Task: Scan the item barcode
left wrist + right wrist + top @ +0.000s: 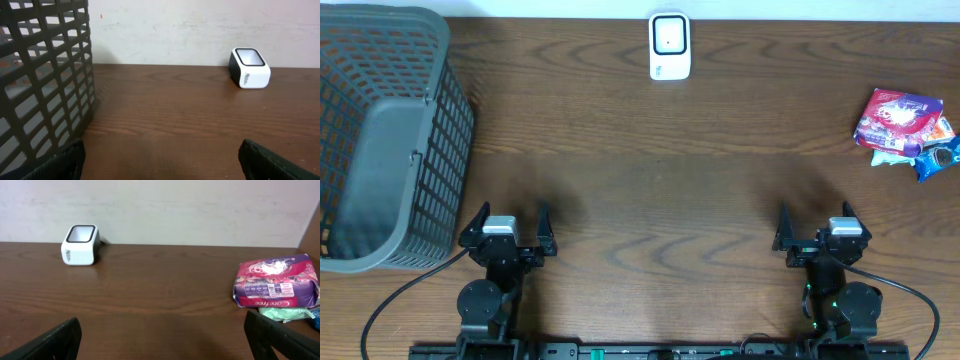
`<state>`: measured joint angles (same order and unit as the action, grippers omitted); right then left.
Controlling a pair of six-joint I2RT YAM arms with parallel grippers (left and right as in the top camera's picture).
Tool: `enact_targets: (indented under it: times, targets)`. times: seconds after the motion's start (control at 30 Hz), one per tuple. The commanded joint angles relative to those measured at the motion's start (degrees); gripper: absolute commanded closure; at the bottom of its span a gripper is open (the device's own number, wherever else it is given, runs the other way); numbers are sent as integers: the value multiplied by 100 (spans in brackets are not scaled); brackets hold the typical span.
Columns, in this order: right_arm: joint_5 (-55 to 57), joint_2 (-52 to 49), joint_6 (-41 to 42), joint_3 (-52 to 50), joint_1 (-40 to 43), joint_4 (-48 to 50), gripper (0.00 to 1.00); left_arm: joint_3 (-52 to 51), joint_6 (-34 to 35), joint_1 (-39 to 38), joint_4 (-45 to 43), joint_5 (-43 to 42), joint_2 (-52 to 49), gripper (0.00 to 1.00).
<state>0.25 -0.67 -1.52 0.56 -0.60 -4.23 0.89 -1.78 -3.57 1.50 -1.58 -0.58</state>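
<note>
A white barcode scanner (669, 46) with a black window stands at the table's far middle edge; both wrist views show this scanner (249, 68) (80, 245). A pink and purple packet (898, 120) lies at the far right on top of a pale green packet (282, 313) and a blue packet (938, 156). In the right wrist view the pink packet (275, 281) faces me with a small printed panel. My left gripper (509, 226) is open near the front left, nothing between its fingers. My right gripper (817, 228) is open near the front right, well short of the packets.
A large dark grey mesh basket (382, 135) fills the left side of the table, close beside my left gripper; its wall (45, 75) takes up the left of the left wrist view. A pale wall runs behind the table.
</note>
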Motion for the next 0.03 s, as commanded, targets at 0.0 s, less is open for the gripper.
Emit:
enact_targets:
  times: [0.0]
  targets:
    - [28,33,61,-24,-57,-4,1,-66,-101,-20,271,111,35,2]
